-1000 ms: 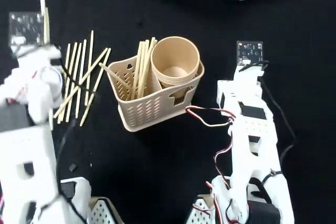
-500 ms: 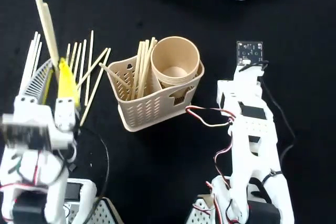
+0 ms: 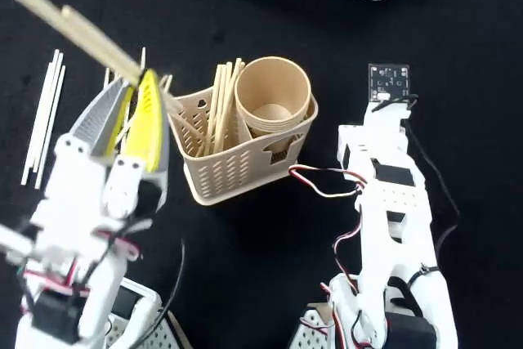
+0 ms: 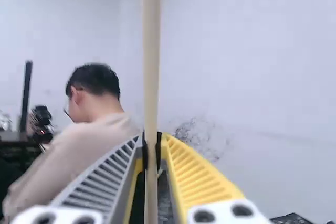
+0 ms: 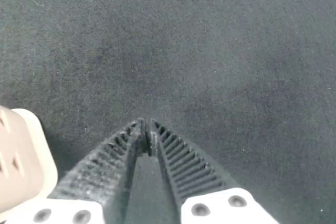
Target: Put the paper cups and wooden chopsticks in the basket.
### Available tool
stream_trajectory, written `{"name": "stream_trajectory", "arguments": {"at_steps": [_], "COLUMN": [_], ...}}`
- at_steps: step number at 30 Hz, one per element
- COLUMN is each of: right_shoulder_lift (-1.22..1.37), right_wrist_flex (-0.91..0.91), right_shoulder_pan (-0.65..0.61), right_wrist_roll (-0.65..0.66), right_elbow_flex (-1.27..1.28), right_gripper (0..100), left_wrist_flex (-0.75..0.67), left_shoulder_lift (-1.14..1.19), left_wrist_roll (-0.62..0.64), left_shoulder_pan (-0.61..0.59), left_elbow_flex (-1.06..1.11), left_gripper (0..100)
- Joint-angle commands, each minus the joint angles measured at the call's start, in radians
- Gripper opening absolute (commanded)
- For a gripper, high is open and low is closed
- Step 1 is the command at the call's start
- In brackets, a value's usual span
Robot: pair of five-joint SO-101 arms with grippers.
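Two chopsticks [image 3: 82, 32] are clamped in left claw [image 3: 133, 79], long axis slanted away from basket [image 3: 233, 171] just beside; right claw [image 5: 146, 135] is closed, empty.

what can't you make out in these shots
- Loose pale wooden chopsticks: high view, the left arm covers part of the pile, so no count.
- Stacked tan paper cups: high view, the beige slotted plastic basket wall hides how many.
- Held wooden chopsticks: left wrist view, cut off by the edge.

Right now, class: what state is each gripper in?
Left gripper: closed on wooden chopsticks.
Right gripper: closed, holding nothing.
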Motion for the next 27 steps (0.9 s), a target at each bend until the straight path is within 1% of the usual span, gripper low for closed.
{"name": "stream_trajectory", "arguments": {"at_steps": [1,6,12,24,27], "right_shoulder_lift": [-0.004,-0.004,-0.004,-0.005,-0.005], "right_wrist_flex": [-0.02,-0.02,-0.02,-0.02,-0.02], "right_shoulder_pan": [-0.009,-0.009,-0.009,-0.009,-0.009], "right_wrist_roll": [0.008,0.008,0.008,0.008,0.008], "right_elbow_flex": [-0.01,-0.01,-0.01,-0.01,-0.01], "right_gripper": [1.2,1.2,1.2,1.2,1.2], "left_wrist_flex": [-0.049,-0.041,0.049,0.054,0.081], "left_shoulder_lift": [0.124,0.213,0.262,0.278,0.278], "left_wrist_roll": [0.12,0.163,0.164,0.16,0.164], "left_shoulder_pan": [-0.018,-0.01,-0.01,-0.01,-0.01], "left_elbow_flex": [-0.028,-0.03,-0.03,0.045,0.042], "left_gripper": [3,3,3,4,10]}}
